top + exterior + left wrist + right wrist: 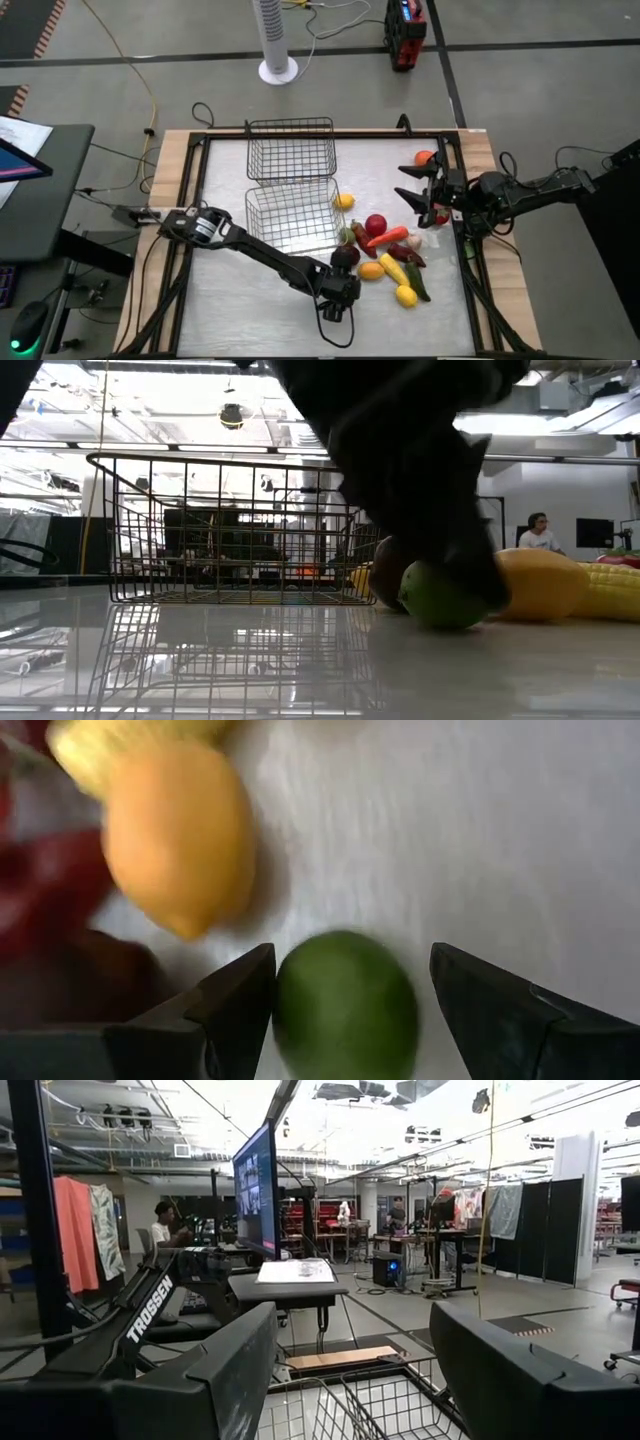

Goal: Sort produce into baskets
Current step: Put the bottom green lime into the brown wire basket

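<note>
Your left claw (350, 1010) hangs low over the glossy white table (240, 310), its dark fingers spread either side of a smooth round green lime (345, 1005); one finger looks to touch it, the other stands apart. Just beside lies a matte orange-yellow mango (180, 840). The produce (390, 250) clusters near the right rail, with bare table toward the front edge. Two thin wire-grid baskets (292, 190) sit end to end mid-table. Your right claw (425, 195) waits open, raised near the right edge.
</note>
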Robot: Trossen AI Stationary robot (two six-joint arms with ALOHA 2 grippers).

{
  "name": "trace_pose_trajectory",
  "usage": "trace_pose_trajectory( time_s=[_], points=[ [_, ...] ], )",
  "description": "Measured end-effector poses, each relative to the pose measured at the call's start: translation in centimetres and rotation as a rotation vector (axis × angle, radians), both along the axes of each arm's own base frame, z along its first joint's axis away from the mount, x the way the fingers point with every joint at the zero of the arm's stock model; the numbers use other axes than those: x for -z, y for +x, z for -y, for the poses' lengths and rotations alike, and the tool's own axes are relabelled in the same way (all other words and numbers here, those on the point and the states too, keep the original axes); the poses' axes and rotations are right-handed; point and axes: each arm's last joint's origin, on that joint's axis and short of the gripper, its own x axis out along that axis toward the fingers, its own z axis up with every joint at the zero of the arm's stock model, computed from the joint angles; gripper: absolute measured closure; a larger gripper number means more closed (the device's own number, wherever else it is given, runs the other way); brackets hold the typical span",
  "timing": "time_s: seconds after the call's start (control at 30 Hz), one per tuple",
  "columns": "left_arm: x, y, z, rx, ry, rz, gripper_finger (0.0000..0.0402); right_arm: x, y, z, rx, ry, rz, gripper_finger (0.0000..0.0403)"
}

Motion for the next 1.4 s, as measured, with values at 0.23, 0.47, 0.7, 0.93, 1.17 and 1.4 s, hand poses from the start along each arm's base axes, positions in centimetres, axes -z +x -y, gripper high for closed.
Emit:
trace_pose_trajectory(
  time_s=[0.23,0.47,0.7,0.93,1.17,1.4],
  points=[
    [0.8,0.0,0.0,-0.001,0.017,-0.018,0.0172,0.0,0.0,0.0,0.001,-0.004,0.000,0.0111],
    [0.7,-0.1,0.0,0.003,0.027,-0.029,0.0223,0.0,0.0,0.0,0.001,-0.005,-0.001,0.0111],
    [-5.3,-1.1,-0.6,0.010,0.104,0.006,0.0226,0.0,0.0,0.0,0.002,-0.007,-0.001,0.0111],
    [-14.2,-4.1,-2.4,-0.102,0.188,0.194,0.0221,0.0,0.0,0.0,0.002,-0.007,-0.001,0.0111],
    [-17.6,-5.6,-3.1,-0.123,0.163,0.267,0.0219,0.0,0.0,0.0,0.003,-0.007,0.001,0.0111],
    [-16.9,-5.9,-4.1,-0.159,0.197,0.211,0.0218,0.0,0.0,0.0,0.003,-0.006,0.002,0.0111]
  ],
)
